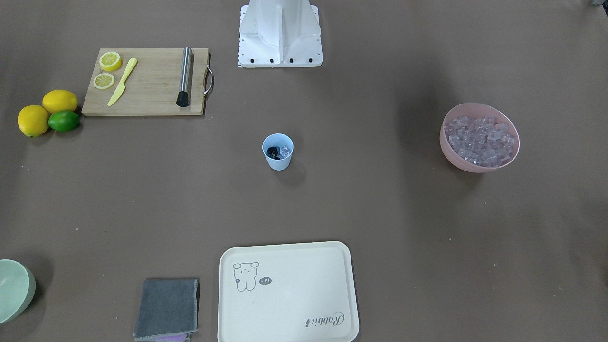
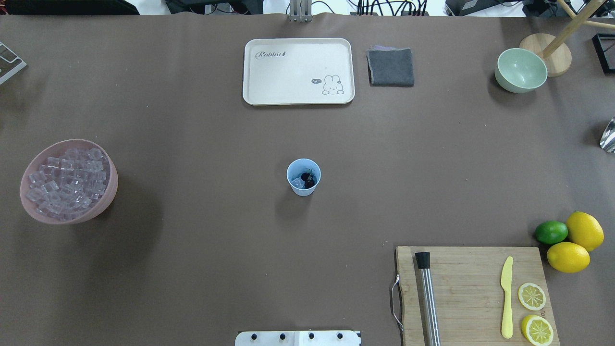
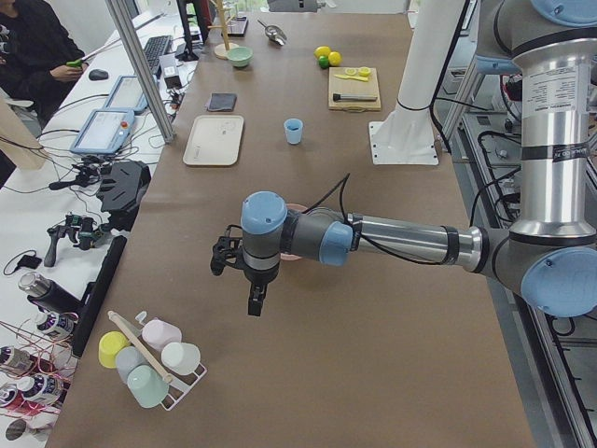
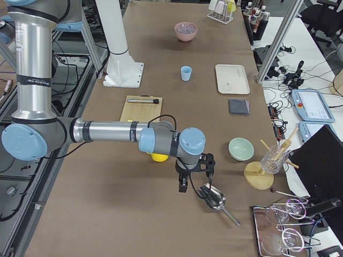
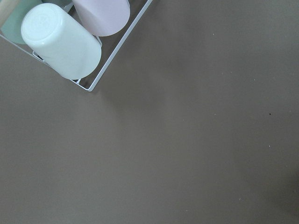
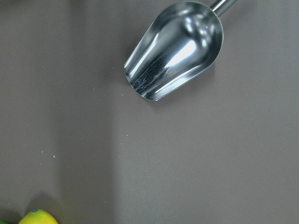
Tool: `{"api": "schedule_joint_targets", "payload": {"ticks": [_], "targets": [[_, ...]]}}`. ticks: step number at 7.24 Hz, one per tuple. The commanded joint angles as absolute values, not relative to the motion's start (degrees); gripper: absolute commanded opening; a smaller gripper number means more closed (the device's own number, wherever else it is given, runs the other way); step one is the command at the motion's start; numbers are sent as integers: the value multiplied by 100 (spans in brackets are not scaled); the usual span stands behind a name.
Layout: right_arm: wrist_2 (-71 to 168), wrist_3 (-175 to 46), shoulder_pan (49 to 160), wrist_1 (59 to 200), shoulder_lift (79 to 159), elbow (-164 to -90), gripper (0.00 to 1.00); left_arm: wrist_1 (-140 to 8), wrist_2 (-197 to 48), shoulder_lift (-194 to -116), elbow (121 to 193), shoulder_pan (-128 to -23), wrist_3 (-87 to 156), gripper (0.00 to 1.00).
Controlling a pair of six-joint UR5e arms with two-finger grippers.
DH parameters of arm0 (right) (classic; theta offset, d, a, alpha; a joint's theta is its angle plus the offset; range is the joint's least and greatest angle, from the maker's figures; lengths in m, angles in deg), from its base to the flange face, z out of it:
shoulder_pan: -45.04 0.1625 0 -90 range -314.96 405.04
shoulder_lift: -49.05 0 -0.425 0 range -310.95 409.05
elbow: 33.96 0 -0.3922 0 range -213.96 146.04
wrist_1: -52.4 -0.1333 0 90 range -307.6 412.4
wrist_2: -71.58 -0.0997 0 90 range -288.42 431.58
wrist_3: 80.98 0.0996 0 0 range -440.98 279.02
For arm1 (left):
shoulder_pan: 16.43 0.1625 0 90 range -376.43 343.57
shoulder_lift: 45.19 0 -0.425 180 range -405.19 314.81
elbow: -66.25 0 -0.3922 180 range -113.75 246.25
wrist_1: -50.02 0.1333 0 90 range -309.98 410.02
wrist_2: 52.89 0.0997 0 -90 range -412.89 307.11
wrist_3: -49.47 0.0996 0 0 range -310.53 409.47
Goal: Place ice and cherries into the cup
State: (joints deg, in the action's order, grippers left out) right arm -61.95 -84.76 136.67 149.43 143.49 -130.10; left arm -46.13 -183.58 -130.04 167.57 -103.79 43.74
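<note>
Find the small light blue tapered plastic cup [image 2: 303, 177] upright near the middle of the brown counter [image 2: 192, 120], holding the pair of tiny dark red glossy cherries [image 2: 309, 180] next to a few small clear glossy ice cubes [image 2: 298, 183]. Judge the filling as likely done, and treat the step in hand as parking clear. Hold the left gripper [image 3: 256, 306] out at the counter's left end, above bare surface just beside the white wire rack of upturned pastel cups [image 5: 60, 42], well apart from the blue cup. Hold the right gripper [image 4: 183, 184] at the opposite end, near the shiny metal scoop [image 6: 175, 51]. Cannot tell the state of either set of fingers: visible only in the side views, too small to call spread or clenched. Avoid any sweep across the middle, given a light cup easily tipped. For more ice, draw from the large pink bowl [image 2: 103, 204] heaped with the same cubes, well apart on the robot's left. Read "Rabbit" in script on the cream rectangular tray [image 2: 298, 72], beside a small rabbit drawing with a speech bubble too small to read.
</note>
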Motion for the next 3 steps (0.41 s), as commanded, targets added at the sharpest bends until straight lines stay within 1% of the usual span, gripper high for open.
{"api": "schedule_joint_targets", "payload": {"ticks": [1,3], "targets": [[-6201,-8476,13680,14943,14371,-13020,100,-4613,-18341,-13001,16741,-10380,4367,98],[-6193,-8476,13680,14943,14424,-13029,100,-4613,-18341,-13010,16741,-10371,4358,98]]}}
